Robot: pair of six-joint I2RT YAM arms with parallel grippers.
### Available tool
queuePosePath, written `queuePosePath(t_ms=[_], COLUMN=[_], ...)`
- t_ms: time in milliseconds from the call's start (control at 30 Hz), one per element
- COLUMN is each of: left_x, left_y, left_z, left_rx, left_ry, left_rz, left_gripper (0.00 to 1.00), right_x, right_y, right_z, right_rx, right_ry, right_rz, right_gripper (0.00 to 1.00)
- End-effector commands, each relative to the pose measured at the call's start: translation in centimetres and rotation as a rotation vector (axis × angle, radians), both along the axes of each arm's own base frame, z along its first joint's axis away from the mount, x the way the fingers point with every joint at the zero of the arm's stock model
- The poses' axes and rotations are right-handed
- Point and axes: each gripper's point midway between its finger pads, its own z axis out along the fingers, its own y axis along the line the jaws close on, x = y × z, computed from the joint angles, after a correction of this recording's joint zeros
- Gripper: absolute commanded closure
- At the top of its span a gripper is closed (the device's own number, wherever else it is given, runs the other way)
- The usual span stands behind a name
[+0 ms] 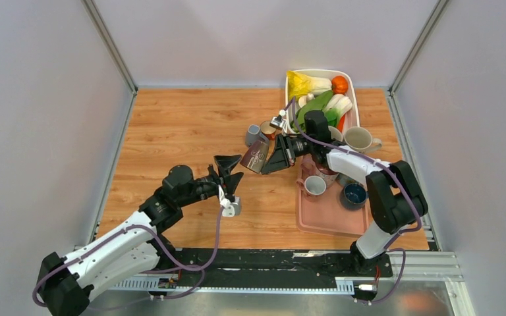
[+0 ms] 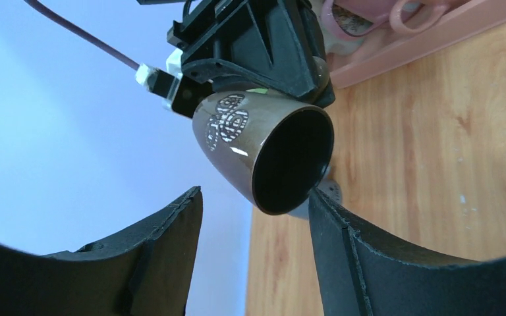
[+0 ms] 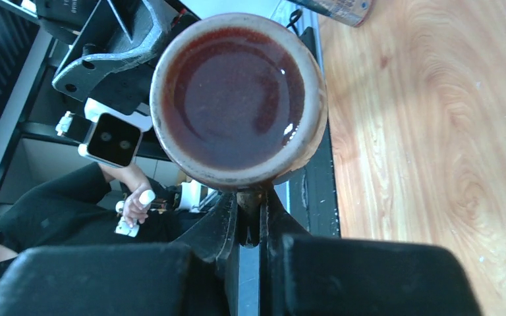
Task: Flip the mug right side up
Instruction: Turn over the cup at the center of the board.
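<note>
Brown glazed mug (image 1: 255, 158) is sitting in your right gripper (image 1: 268, 158), whose jaws are pressing together on a thin part at the mug's edge; whether that is the handle, you cannot tell from the right wrist view. That view is showing one round end of the mug (image 3: 237, 99) face on, right above the closed fingers (image 3: 227, 220). You are holding the mug off the wooden table (image 1: 171, 131), tipped roughly sideways, not upright, with its open mouth pointing at your left gripper (image 1: 232, 171). The left jaws are standing wide apart and gripping nothing; in the left wrist view the two fingers (image 2: 171, 230) are flanking the dark mouth of the mug (image 2: 250, 141), the right-hand one close to the rim, contact unclear. A white pattern is showing on the mug's side. Further out, a grey mug (image 1: 253, 134) is standing just behind the held one, a pink tray (image 1: 323, 220) is carrying a pink mug (image 1: 314, 185) and a dark blue bowl (image 1: 354, 194), and a beige mug (image 1: 358, 138) is sitting near a white tub (image 1: 288, 82) of vegetables.
</note>
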Motion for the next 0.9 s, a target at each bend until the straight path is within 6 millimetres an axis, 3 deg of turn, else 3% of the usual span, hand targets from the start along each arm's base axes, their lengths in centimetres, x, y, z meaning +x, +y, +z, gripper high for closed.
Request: queuePosePath(t_ms=[0,133,267,300,400,433,500,667,733,867], left_x=[0.9,1.7,2.0,2.1,2.6,2.6,2.7,3.4,4.0,4.4], left_y=[-1.4,-2.2,-2.6,-2.7,-3.0,-3.0,-3.0,-2.4,-1.7,0.2], left_z=[3.8,3.9,4.5,4.8,4.1,4.1,3.9,3.4,3.6,2.2], left_rx=[-0.053,-0.073,-0.090,-0.088,-0.047,-0.044,-0.038,-0.033,-0.042,-0.027], left_ry=[-0.225,-0.255,-0.273,-0.273,-0.231,-0.227,-0.222,-0.104,-0.007,0.243], left_rz=[-0.005,0.020,0.024,0.025,0.032,0.034,0.033,0.100,0.165,0.317], left_gripper=[0.32,0.35,0.50,0.59,0.71,0.79,0.95,1.00,1.00,1.00], right_x=[-1.6,-2.0,-2.2,-2.1,-2.1,-2.1,-1.9,1.0,2.7,7.1], right_y=[-0.9,-1.0,-1.0,-1.0,-1.0,-1.0,-1.0,-2.3,-3.3,-5.2], right_z=[3.7,3.4,2.9,2.8,2.7,2.7,2.8,3.2,3.7,4.2], right_rx=[0.074,0.070,0.060,0.058,0.059,0.060,0.060,0.072,0.071,-0.037], right_ry=[-0.045,-0.025,-0.012,-0.014,-0.031,-0.034,-0.041,-0.147,-0.210,-0.472], right_rz=[0.090,0.105,0.094,0.089,0.077,0.076,0.069,-0.039,-0.106,-0.297], right_gripper=[1.00,1.00,1.00,1.00,1.00,0.96,0.81,0.38,0.32,0.30])
